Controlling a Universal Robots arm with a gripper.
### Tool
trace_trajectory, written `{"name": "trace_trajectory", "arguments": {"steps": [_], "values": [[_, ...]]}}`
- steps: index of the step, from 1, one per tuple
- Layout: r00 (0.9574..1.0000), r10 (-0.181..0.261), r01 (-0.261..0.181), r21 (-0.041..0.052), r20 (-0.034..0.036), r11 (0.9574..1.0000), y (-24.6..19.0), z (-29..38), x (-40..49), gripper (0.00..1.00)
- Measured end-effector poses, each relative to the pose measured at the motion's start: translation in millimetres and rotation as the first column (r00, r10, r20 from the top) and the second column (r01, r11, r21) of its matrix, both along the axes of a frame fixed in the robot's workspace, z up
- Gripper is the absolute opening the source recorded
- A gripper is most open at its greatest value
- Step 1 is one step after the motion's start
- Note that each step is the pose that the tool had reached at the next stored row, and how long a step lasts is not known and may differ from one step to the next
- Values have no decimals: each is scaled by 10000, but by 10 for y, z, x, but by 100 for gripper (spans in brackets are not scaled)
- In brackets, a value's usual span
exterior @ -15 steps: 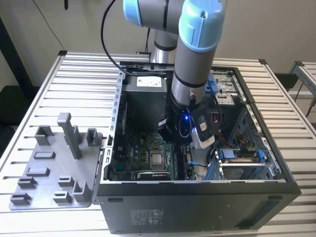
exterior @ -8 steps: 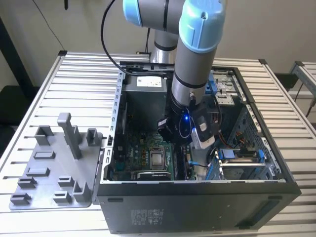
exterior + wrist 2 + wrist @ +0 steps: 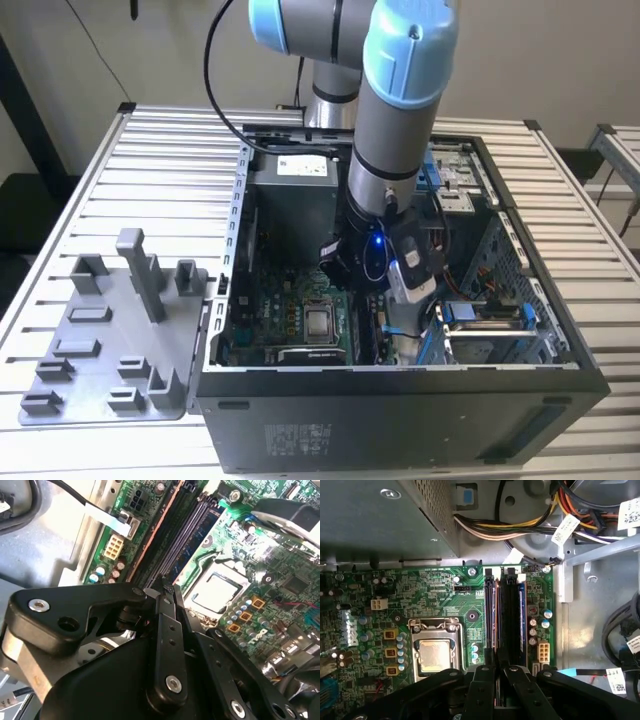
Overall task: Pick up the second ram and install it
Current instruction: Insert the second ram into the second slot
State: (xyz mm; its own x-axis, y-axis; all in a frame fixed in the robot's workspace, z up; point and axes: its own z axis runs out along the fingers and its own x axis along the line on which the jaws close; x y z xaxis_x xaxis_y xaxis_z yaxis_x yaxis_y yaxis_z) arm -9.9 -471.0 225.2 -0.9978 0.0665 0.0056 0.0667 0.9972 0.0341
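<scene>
In both wrist views my gripper (image 3: 500, 671) (image 3: 165, 586) hangs low inside the open PC case (image 3: 400, 400), right over the memory slots beside the CPU socket (image 3: 434, 655). Its fingers are pinched together on the near end of a long dark stick, the second ram (image 3: 508, 620) (image 3: 176, 540). The stick stands on edge along a slot, and whether it is fully seated I cannot tell. Beside it, a blue-edged stick (image 3: 522, 622) sits in the neighbouring slot. In the exterior view the arm's wrist (image 3: 365, 265) reaches down over the motherboard.
The grey plastic holder (image 3: 110, 340) with upright pegs lies on the slatted table at the exterior view's left of the case. The power supply (image 3: 380, 520), cable bundles (image 3: 520, 527) and a drive cage (image 3: 490, 330) crowd the slots.
</scene>
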Motion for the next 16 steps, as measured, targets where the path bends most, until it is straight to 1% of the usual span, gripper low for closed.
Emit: {"name": "trace_trajectory", "arguments": {"steps": [7, 16], "values": [[10000, 0, 0, 0, -3, 10000, -1, 0, 25, 14], [10000, -1, 1, 2, -2, 10000, -1, -20, 38, 14]]}}
